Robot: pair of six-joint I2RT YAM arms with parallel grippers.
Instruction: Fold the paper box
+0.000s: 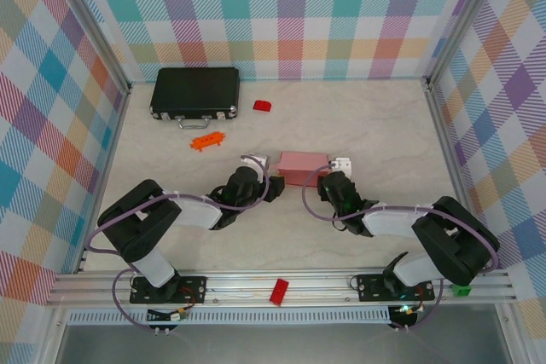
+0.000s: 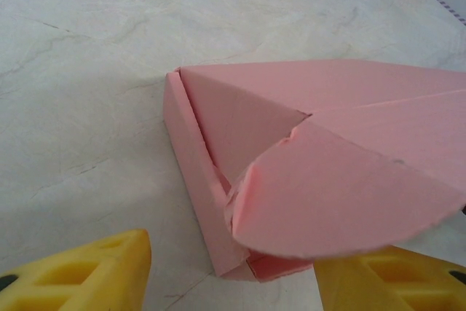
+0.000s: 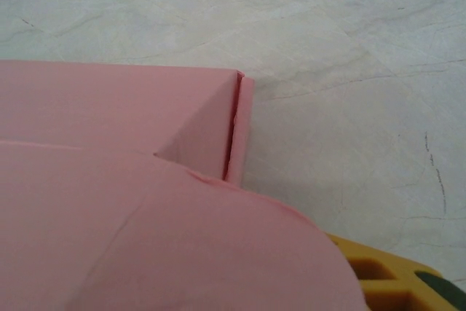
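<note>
Plainly, a rounded flap tops the matte paper box; left tool gapes, right tool unclear.

From my console the paper box reads as thin pink card, matt, with a faint fine grain across its panels and slightly fuzzy cut edges along the rounded flap; its creases look crisp; the worktop beneath is a pale, stone-patterned surface, smooth, grey-veined, with only a dull sheen; the left fingers are yellow plastic, moulded with open cells, satin rather than glossy; the right fingers show the same yellow plastic; I take the black case for a hard shell with bright metal trim; the rail at the near edge is pale brushed aluminium; the walls look like matt printed plaid.
</note>
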